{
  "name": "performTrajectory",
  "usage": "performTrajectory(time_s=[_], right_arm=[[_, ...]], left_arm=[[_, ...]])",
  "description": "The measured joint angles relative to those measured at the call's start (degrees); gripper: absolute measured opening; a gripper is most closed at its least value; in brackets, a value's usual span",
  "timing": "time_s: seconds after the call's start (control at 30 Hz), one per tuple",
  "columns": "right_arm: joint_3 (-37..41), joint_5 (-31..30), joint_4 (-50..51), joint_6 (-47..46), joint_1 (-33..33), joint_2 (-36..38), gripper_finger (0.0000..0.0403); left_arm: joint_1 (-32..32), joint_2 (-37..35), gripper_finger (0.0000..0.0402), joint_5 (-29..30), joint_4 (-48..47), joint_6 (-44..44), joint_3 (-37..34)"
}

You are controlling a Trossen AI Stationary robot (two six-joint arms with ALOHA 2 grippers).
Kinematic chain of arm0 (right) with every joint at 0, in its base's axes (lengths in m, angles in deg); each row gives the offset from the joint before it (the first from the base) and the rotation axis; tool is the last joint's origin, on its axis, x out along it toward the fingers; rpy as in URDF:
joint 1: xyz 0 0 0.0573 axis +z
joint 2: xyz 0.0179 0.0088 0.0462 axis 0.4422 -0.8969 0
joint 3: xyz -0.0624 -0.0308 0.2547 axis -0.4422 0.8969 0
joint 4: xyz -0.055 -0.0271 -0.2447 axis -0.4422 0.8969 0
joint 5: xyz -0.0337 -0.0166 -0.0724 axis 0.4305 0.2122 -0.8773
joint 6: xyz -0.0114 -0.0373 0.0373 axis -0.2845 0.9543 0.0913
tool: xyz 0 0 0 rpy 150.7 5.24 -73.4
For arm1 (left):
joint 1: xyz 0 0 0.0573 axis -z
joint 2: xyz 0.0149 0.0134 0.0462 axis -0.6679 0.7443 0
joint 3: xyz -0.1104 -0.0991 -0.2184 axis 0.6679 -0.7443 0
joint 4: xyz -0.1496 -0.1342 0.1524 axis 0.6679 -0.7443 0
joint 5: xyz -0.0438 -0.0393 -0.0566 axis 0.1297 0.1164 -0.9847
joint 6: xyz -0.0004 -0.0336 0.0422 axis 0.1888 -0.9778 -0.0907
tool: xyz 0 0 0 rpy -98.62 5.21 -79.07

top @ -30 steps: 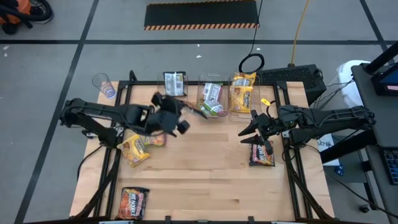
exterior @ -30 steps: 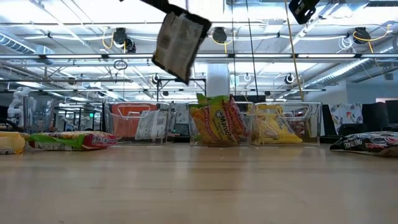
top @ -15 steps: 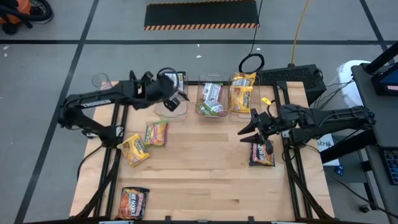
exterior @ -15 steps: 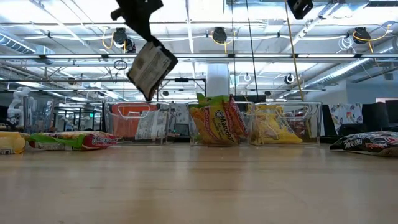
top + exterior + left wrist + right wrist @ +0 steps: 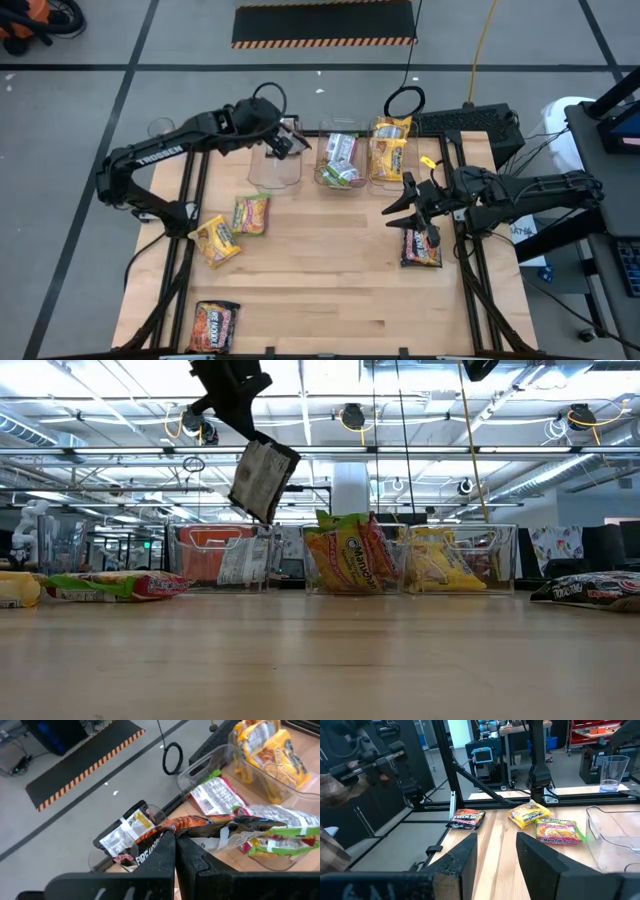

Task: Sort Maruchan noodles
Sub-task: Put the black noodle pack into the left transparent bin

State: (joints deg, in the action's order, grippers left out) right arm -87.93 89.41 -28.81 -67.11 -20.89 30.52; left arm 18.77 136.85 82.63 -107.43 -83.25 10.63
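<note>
Wooden table, centre of the high view. Left arm, reaching from 9 o'clock toward 11 o'clock. Right arm, at 3 o'clock. Three clear bins at 12 o'clock: left bin, middle bin holding green-edged packets, right bin holding yellow packets. Left gripper, fingers pinched on a dark Maruchan packet, hanging above the left bin. Right gripper, fingers partly open, nothing between them, just above a dark packet. Loose packets at 8 o'clock: yellow, green-edged, dark.
</note>
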Motion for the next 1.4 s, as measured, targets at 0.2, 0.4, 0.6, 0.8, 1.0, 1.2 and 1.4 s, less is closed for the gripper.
performTrajectory(time_s=[0.2,0.4,0.6,0.8,1.0,1.2,1.4], right_arm=[[0.0,0.0,0.0,0.0,0.0,0.0,0.0130],[0.0,-0.1,0.0,0.0,0.0,0.0,0.0130],[0.0,-0.1,0.0,0.0,0.0,0.0,0.0130],[0.0,-0.1,-0.1,0.0,0.0,0.0,0.0130],[0.0,-0.1,-0.1,0.0,0.0,0.0,0.0130],[0.0,-0.1,-0.1,0.0,0.0,0.0,0.0130],[0.0,-0.1,-0.1,0.0,0.0,0.0,0.0130]], left_arm=[[-2.0,0.2,0.0000,-1.6,0.0,-1.7,0.0],[-3.0,2.3,0.0000,-4.9,0.1,-1.9,0.0],[-4.5,5.3,0.0000,-6.1,1.4,-2.6,0.0],[-5.5,6.7,0.0000,-7.1,0.9,-5.3,0.0],[-5.8,7.6,0.0000,-7.7,-1.2,-6.6,0.0],[-5.9,7.5,0.0000,-7.7,-2.1,-9.3,0.0],[-5.8,7.5,0.0000,-8.7,-2.8,-10.5,-0.7]])
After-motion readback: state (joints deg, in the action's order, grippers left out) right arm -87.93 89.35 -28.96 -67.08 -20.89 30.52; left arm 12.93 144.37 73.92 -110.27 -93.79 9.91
